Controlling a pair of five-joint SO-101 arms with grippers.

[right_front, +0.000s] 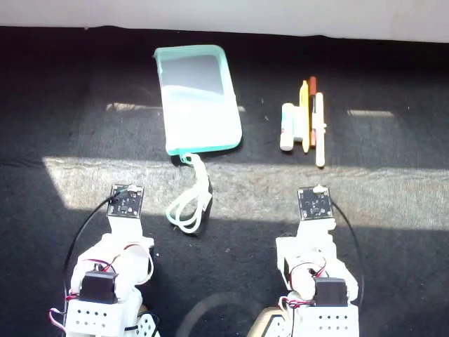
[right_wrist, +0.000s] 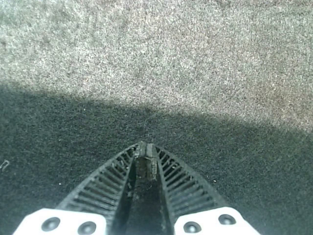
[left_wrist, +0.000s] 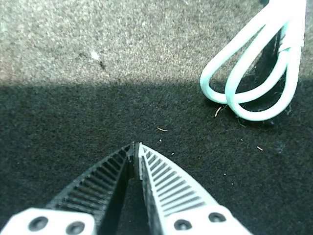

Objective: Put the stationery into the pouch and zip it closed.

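The left gripper (left_wrist: 135, 147) is closed on nothing, its ribbed jaws meeting at the tips above the dark cloth (right_front: 393, 232). The right gripper (right_wrist: 143, 147) is likewise closed and empty.

The pouch (right_front: 198, 98) lies flat well ahead of the left gripper, offset toward the right arm's side. Its long axis runs away from the arms with a slight tilt. The short end that carries the strap points back toward the grippers. It has a mint-green border around a pale, glossy face. Whether its zip is open cannot be told.

The strap (left_wrist: 254, 73) is a pale green looped cord that trails from that near end. It ends just beside the left gripper, on the side facing the right arm.

The stationery (right_front: 304, 123) lies well ahead of the right gripper. It is five pieces side by side, long axes parallel and pointing away from the arms: a stubby white stick (right_front: 287, 126), a small pale block, a yellow pen (right_front: 304, 116), an orange-red pen (right_front: 313, 105) and a slim white pen (right_front: 320, 130).
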